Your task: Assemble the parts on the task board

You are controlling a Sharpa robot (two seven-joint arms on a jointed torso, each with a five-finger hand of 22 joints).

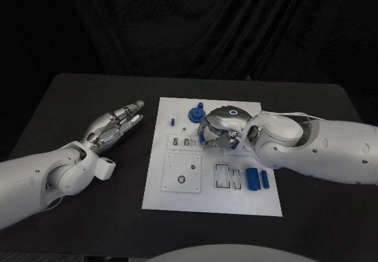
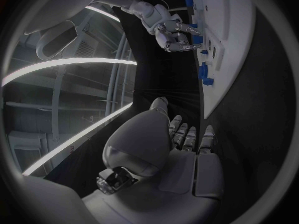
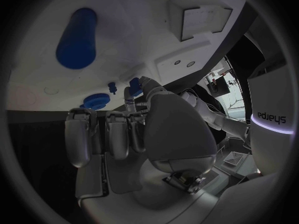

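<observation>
The right hand is hovering over the far half of the board, fingers curled down; whether it is pinching a part I cannot tell. Just beside it, toward the far edge, a blue gear and a small peg are sitting. The left hand is held open above the tabletop off the board's left edge, holding nothing. Two blue cylinders are lying loose near the right edge, so most of the assembly looks left to do
</observation>
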